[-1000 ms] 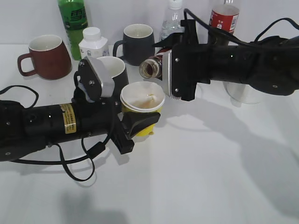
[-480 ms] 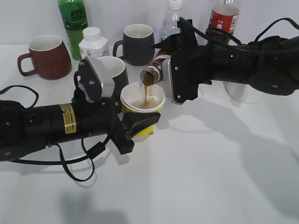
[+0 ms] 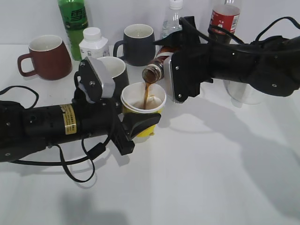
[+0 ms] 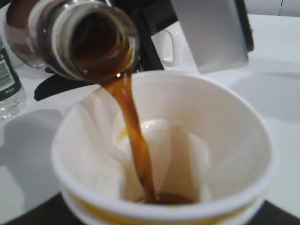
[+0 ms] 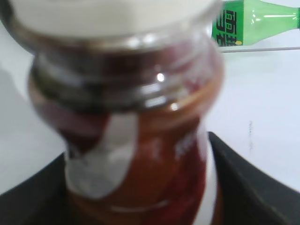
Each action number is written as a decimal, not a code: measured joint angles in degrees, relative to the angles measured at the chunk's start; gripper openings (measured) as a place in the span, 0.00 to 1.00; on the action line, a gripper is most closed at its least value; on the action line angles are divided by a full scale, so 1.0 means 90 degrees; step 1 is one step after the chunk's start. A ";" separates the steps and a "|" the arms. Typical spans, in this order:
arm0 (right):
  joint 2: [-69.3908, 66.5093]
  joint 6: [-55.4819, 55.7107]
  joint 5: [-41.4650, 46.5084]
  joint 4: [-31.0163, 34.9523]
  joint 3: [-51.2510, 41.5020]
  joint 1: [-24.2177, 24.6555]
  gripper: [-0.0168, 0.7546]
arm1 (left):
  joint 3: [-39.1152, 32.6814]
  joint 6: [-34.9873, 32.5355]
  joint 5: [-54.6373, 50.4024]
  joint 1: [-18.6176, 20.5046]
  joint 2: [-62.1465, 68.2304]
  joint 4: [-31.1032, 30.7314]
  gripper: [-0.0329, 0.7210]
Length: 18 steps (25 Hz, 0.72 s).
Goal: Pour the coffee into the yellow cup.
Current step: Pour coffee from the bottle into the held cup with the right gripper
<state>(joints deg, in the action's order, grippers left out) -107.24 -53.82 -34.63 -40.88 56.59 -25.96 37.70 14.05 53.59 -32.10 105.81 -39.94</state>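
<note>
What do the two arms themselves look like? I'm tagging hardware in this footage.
Both arms are matte black with loose black cables. The left arm bears a yellow label and a silver-grey camera block; its black gripper has wedge-shaped fingers. The right arm ends in a gripper with a flat, pale-faced camera block.

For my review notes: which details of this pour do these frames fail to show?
- One right claw fingertip: exterior view, hidden behind its own body.
- Coffee bottle label: right wrist view, too blurred to read.
- Yellow cup outside and base: left wrist view, cut off by the bottom edge.
</note>
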 joint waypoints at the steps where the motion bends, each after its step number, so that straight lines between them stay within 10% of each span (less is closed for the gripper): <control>1: 0.0000 -0.0014 0.0000 0.0005 0.0000 0.0000 0.67 | 0.0000 0.0000 0.0000 0.0000 0.0000 0.0000 0.56; 18: 0.0005 -0.0307 -0.0022 0.0005 0.0000 0.0000 0.67 | 0.0000 0.0000 0.0000 -0.0007 0.0000 -0.0017 0.56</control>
<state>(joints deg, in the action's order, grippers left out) -107.19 -56.58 -34.83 -40.84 56.59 -25.96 37.70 14.05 53.59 -32.17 105.81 -40.10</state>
